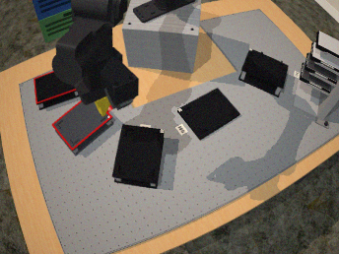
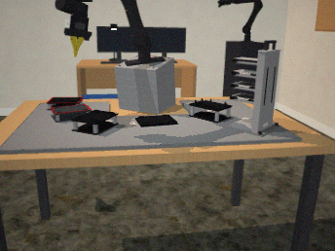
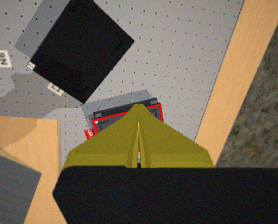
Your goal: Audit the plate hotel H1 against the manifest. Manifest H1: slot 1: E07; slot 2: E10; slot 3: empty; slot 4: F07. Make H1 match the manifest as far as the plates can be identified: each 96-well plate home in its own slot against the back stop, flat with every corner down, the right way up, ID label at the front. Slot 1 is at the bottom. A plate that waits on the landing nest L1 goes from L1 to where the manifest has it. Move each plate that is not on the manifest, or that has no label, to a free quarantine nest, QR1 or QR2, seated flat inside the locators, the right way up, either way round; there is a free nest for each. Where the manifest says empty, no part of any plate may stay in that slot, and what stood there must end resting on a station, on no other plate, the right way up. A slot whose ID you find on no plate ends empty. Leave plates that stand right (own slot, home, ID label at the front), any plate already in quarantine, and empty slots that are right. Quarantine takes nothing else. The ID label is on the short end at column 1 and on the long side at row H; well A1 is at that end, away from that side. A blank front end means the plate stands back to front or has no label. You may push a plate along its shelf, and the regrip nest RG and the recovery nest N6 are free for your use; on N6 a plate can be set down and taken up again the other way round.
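1. Nearest you in the exterior view, the wooden table's front edge (image 2: 166, 157) runs under a grey perforated mat (image 1: 197, 179).
2. On the mat's near part, you see a black raised nest on short posts (image 1: 139, 155) standing left of centre, with a flat black rectangular pad (image 1: 209, 112) lying just beyond it to the right; a small white tag (image 1: 181, 129) sits between the two.
3. Further right, a second black raised nest (image 1: 264, 71) stands on its own posts, apart from the pad.
4. At the mat's right edge you find the grey upright plate hotel (image 2: 267, 90); from above, pale plates (image 1: 322, 61) sit stacked in its slots. Their labels are too small for you to read.
5. On the left, two red-rimmed rectangular quarantine nests lie side by side: the nearer one (image 1: 79, 125) shows a grey surface, the farther one (image 1: 49, 87) a dark one. You cannot tell whether either holds a plate.
6. The yellow-fingered gripper (image 2: 76, 46) hangs high above those red nests, pointing straight down. Its fingers are pressed together to a thin seam with nothing between them.
7. Behind, the black arm (image 2: 131, 17) rises from a grey block pedestal (image 1: 187, 56).
8. Farthest back, you see a wooden desk with a dark monitor (image 2: 146, 39) and a black shelf rack (image 2: 229, 70).
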Robot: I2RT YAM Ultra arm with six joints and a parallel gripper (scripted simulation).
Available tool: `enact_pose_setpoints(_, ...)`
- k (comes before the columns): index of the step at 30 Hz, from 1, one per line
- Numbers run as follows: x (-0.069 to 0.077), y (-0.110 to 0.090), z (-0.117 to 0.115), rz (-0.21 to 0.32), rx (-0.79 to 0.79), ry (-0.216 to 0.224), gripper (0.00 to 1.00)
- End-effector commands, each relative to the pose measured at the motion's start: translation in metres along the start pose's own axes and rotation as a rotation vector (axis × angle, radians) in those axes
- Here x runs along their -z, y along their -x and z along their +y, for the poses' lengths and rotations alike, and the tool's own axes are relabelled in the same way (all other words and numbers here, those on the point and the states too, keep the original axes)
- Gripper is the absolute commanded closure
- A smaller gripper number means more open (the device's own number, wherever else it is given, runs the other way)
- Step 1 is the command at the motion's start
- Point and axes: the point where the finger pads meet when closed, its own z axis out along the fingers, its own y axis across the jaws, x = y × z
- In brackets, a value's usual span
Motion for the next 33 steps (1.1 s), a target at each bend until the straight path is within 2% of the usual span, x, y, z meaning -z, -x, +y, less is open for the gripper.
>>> enact_pose_setpoints(1, 0.025, 0.021, -0.003, -0.053, -0.031, -0.029, 1.0)
enact_pose_setpoints(3, 0.019, 0.022, 0.002, -0.053, -0.031, -0.037, 1.0)
enact_pose_setpoints(4, 0.013, 0.017, 0.01, -0.034, -0.033, -0.024, 1.0)
enact_pose_setpoints(9, 0.01, 0.021, 0.019, -0.034, -0.033, -0.024, 1.0)
enact_pose_setpoints(10, 0.015, 0.026, 0.017, -0.036, -0.052, 0.001, 1.0)
enact_pose_setpoints(11, 0.006, 0.027, 0.024, -0.021, -0.054, 0.028, 1.0)
enact_pose_setpoints(12, 0.018, 0.031, 0.024, -0.042, -0.052, 0.004, 1.0)
enact_pose_setpoints(14, 0.007, 0.026, 0.035, -0.023, -0.053, 0.01, 1.0)
enact_pose_setpoints(20, 0.003, 0.032, 0.053, -0.023, -0.054, 0.01, 1.0)
enact_pose_setpoints(21, 0.012, 0.04, 0.052, -0.031, -0.066, 0.026, 1.0)
enact_pose_setpoints(22, 0.012, 0.041, 0.056, -0.028, -0.072, 0.036, 1.0)
enact_pose_setpoints(23, 0.011, 0.042, 0.057, -0.03, -0.072, 0.027, 1.0)
enact_pose_setpoints(24, 0.001, 0.035, 0.066, -0.01, -0.073, 0.038, 1.0)
enact_pose_setpoints(26, 0.001, 0.035, 0.066, -0.01, -0.073, 0.038, 1.0)
enact_pose_setpoints(32, -0.003, 0.039, 0.085, -0.009, -0.073, 0.04, 1.0)
enact_pose_setpoints(33, 0.006, 0.047, 0.084, -0.015, -0.086, 0.056, 1.0)
